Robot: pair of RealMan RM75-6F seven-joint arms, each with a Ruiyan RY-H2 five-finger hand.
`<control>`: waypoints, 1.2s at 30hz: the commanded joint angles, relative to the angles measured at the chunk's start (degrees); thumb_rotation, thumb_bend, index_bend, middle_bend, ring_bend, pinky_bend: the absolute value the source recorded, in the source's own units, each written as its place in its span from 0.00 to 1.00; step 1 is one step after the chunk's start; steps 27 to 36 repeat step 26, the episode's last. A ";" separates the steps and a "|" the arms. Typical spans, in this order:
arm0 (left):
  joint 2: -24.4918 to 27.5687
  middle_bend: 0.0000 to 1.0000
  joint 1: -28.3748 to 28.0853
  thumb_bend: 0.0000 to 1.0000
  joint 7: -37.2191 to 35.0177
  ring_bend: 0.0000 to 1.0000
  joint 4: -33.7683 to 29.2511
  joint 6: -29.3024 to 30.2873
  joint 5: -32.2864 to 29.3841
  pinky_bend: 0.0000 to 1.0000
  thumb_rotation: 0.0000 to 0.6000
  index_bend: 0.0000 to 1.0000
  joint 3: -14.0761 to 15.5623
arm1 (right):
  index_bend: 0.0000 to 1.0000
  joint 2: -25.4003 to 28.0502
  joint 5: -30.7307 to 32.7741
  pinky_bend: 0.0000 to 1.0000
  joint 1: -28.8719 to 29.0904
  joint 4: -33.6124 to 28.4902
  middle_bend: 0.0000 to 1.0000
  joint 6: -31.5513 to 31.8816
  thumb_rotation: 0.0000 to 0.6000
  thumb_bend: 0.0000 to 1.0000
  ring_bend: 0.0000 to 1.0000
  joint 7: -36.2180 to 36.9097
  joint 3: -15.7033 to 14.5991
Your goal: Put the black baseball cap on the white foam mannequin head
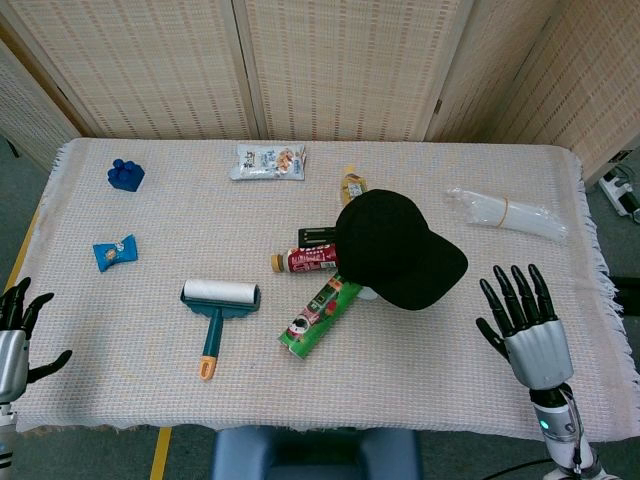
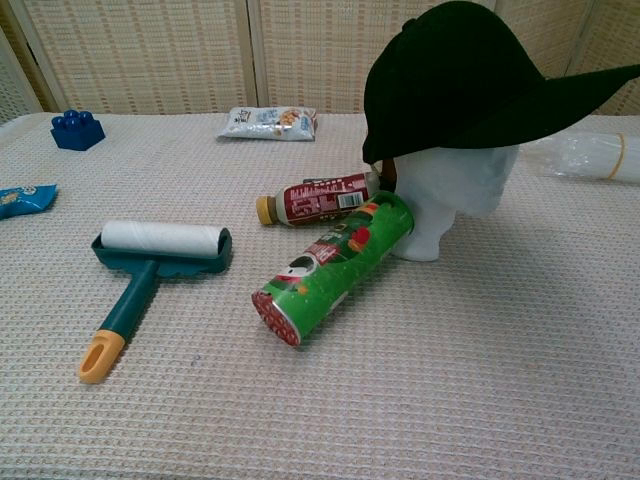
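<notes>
- at the far left edge of the head view we see the left hand just off the table's near corner, fingers spread and holding nothing.
- on the pale woven tablecloth, a blue toy block sits near the far left corner, and a blue snack packet lies nearer to us on the left side.
- a teal lint roller with a white roll and orange handle tip lies left of centre, handle pointing toward the near edge.
- a white snack bag lies near the far edge, about mid-table.
- a red drink bottle lies on its side, with a green cylindrical can also on its side just in front of it; the can's far end is right by the base of the mannequin head.
- the black baseball cap sits on the white foam mannequin head, brim pointing toward the robot's right.
- a small yellowish bottle lies just behind the cap.
- a clear plastic bag lies toward the far right.
- the right hand is near the front right edge, clear of the cap, fingers spread apart and empty.
</notes>
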 commanded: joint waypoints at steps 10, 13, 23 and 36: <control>-0.43 0.02 -0.13 0.14 -0.08 0.01 -1.05 0.01 4.37 0.15 1.00 0.22 2.62 | 0.00 21.12 16.87 0.00 -11.17 -28.76 0.00 -13.75 1.00 0.08 0.00 0.47 -0.91; -0.42 0.02 -0.35 0.14 0.06 0.01 -1.13 -0.87 4.26 0.15 1.00 0.22 2.91 | 0.00 23.02 16.35 0.00 -11.84 -30.13 0.00 -14.70 1.00 0.08 0.00 -0.87 -0.99; -0.47 0.01 -0.01 0.14 0.07 0.01 -1.42 0.24 6.21 0.15 1.00 0.21 3.73 | 0.00 25.64 14.67 0.00 -13.83 -31.73 0.00 -16.42 1.00 0.08 0.00 2.24 0.51; -0.32 0.01 0.14 0.14 0.06 0.01 -1.35 0.55 6.58 0.15 1.00 0.21 3.89 | 0.00 25.58 13.89 0.00 -14.42 -32.16 0.00 -16.25 1.00 0.08 0.00 1.92 0.98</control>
